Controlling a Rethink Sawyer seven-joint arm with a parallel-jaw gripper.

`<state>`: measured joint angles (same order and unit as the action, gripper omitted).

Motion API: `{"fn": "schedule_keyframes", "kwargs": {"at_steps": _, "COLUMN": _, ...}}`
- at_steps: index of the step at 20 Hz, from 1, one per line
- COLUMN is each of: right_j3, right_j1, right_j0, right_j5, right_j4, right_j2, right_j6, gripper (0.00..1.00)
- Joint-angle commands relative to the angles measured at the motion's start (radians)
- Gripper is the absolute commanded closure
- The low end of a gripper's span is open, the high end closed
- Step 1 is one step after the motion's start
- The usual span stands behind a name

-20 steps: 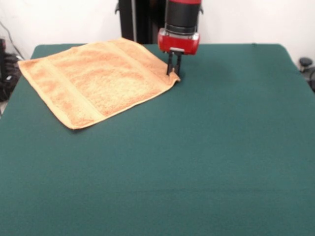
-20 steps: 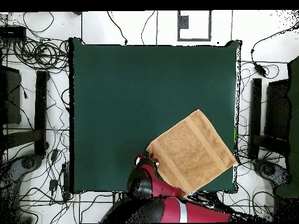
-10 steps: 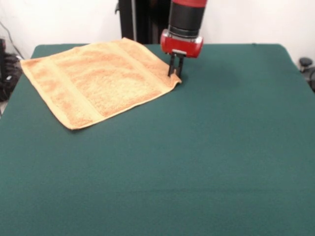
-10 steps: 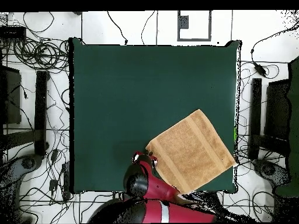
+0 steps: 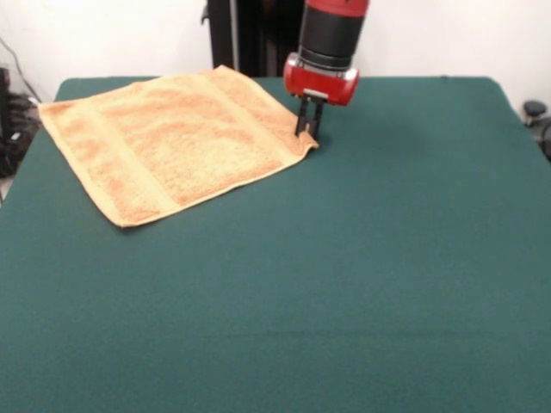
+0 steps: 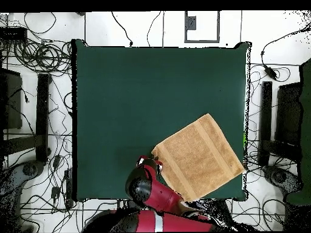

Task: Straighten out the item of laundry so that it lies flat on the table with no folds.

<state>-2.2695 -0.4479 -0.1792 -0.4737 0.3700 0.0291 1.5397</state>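
The orange-tan towel (image 5: pixel 164 142) lies spread on the dark green table (image 5: pixel 344 284), at its far left in the front view. It looks flat, with woven bands near two edges. In the overhead view the towel (image 6: pixel 199 156) sits near the table's (image 6: pixel 133 97) bottom right corner, turned like a diamond. My gripper (image 5: pixel 308 129) stands upright over the towel's right-hand corner, its fingers close together and pinching that corner. In the overhead view the gripper (image 6: pixel 153 164) is at the towel's left corner, under the red arm.
The towel's far corners lie close to the table's edges. The black pedestal (image 5: pixel 250 34) stands behind the table. Cables (image 6: pixel 36 57) and dark equipment (image 6: pixel 285 121) lie on the floor round the table.
The gripper has shifted slightly to the right in the front view, and the towel corner it holds has moved with it. The rest of the towel has barely moved.
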Motion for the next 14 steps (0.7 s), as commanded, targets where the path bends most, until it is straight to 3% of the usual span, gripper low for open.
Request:
{"fn": "schedule_keyframes", "kwargs": {"at_steps": 1, "right_j3": 0.224, "right_j1": 0.052, "right_j0": 0.054, "right_j5": 0.114, "right_j4": 0.16, "right_j2": 0.182, "right_j6": 0.332, "gripper": 1.0}}
{"fn": "schedule_keyframes", "kwargs": {"at_steps": 14, "right_j3": 0.267, "right_j1": 0.056, "right_j0": 0.083, "right_j5": 0.103, "right_j4": 0.263, "right_j2": 0.207, "right_j6": 0.375, "gripper": 1.0}}
